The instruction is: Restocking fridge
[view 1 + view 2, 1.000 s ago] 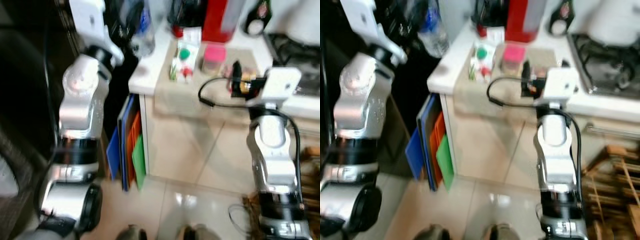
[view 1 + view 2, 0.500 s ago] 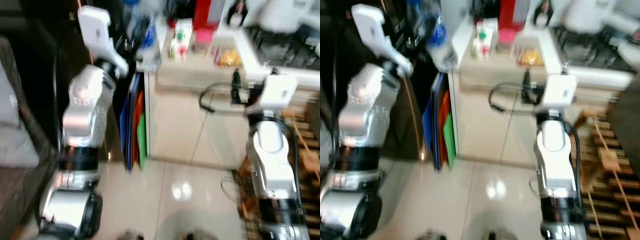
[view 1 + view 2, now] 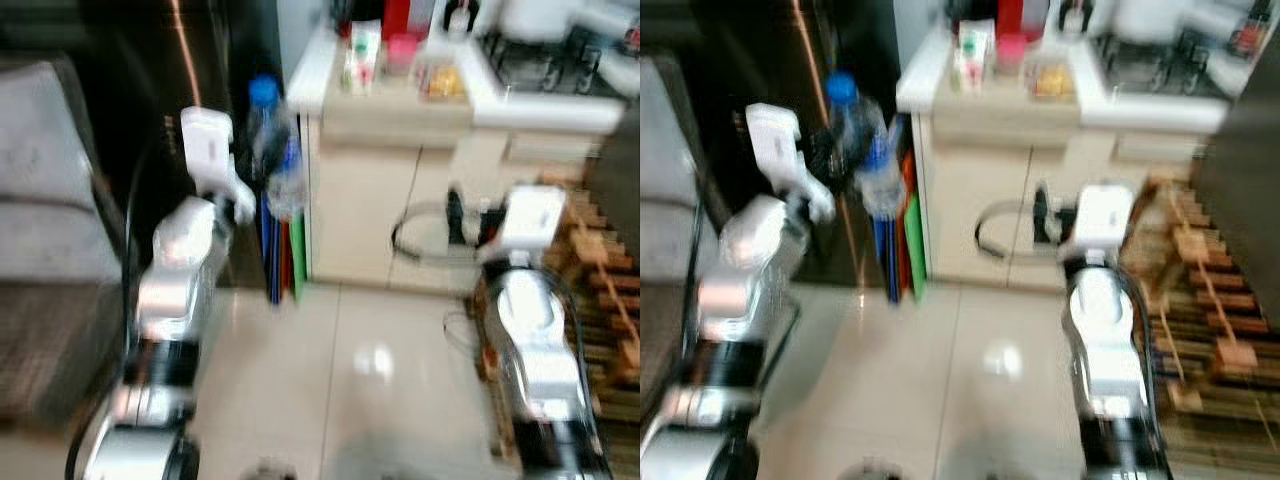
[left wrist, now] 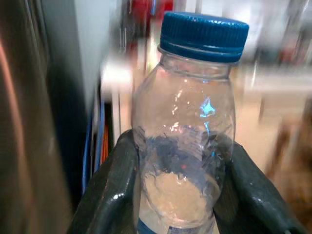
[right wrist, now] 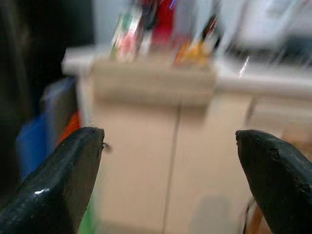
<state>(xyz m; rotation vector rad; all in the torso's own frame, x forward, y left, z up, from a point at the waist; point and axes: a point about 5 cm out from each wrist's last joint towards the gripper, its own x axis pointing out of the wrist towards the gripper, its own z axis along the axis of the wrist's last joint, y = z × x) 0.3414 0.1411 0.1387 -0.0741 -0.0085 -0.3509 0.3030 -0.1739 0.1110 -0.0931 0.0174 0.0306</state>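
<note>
Left gripper (image 4: 178, 195) fingers clamp a clear, blue-capped water bottle (image 4: 187, 131) between them — upright. Right gripper (image 5: 168, 165) fingers spread wide, nothing between them. Best to keep the bottle vertical while walking — views blur.

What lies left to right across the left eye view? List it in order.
Grey sofa → left arm → water bottle held up in the left gripper → colored boards leaning by the cabinet → cream cabinet → right gripper → wooden rack.
</note>
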